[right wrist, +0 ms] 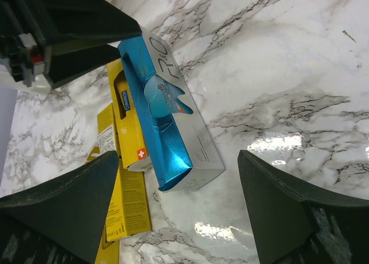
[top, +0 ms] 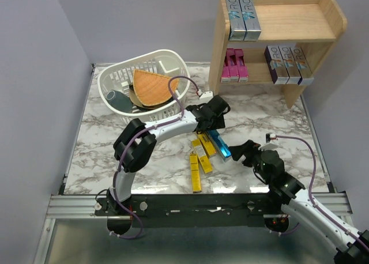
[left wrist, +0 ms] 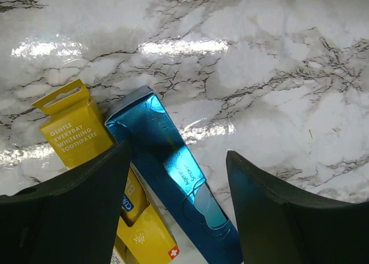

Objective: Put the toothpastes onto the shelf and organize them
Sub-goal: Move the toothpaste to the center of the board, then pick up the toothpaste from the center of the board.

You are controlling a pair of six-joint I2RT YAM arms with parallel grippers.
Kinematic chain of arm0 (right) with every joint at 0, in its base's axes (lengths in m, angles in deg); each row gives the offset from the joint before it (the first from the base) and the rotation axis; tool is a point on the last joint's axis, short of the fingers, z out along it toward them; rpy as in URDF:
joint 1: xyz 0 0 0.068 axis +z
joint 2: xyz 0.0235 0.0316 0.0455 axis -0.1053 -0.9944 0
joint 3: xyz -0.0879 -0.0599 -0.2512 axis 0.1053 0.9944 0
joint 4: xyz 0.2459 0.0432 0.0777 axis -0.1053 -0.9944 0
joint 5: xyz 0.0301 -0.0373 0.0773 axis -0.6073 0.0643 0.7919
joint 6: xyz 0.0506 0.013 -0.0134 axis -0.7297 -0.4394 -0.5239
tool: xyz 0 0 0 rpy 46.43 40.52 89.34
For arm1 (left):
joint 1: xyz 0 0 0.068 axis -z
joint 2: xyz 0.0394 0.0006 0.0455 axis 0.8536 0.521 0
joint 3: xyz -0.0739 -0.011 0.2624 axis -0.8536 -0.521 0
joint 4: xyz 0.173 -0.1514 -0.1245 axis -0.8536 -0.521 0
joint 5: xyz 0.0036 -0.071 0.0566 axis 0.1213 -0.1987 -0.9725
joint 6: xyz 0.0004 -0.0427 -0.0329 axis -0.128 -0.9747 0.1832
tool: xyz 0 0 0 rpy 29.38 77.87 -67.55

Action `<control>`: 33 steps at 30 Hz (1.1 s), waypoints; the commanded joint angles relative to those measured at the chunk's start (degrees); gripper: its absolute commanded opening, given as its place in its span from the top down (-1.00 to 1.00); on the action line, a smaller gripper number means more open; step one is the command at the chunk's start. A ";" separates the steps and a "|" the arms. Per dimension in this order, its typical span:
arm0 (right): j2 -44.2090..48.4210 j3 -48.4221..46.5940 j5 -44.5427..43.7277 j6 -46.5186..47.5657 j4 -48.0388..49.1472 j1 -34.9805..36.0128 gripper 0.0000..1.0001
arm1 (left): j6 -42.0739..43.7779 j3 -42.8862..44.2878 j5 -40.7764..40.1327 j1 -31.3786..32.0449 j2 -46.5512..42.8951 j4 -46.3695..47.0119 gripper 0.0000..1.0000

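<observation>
While the left jaws stand apart astride the far end of the blue carton [left wrist: 173,177], not clamped on it, I see the right jaws wide apart by its near end. It lies flat on the desk [top: 277,117], against 1 of 3 yellow cartons [top: 199,157] at its left. More cartons [top: 245,19] lie on the far right shelf [top: 323,13].

The blue carton [left wrist: 164,154] is glossy metallic foil, yellow cartons [left wrist: 75,134] smooth card, table [left wrist: 277,62] shiny marble-patterned, shelf [top: 294,22] bare wood.
</observation>
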 commanded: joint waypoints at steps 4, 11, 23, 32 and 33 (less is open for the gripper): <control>2.69 1.80 -2.92 1.39 -0.24 -0.35 -0.86 | -1.58 5.16 -2.82 0.57 4.78 -5.54 -0.45; 2.33 1.89 -2.31 1.75 0.55 -0.35 -0.86 | -0.96 8.85 -2.29 0.57 9.35 -8.26 -0.40; -4.86 1.10 5.60 4.91 7.04 -0.35 -0.85 | 1.76 9.11 -4.66 -0.66 7.60 -8.79 -0.40; -5.84 1.71 6.04 5.44 9.43 -0.35 -0.84 | 0.53 6.75 -9.58 -0.57 3.30 -11.61 -0.57; -5.58 1.80 5.78 5.44 9.43 -0.35 -0.84 | 0.53 6.39 -9.59 -0.57 3.11 -10.99 -0.57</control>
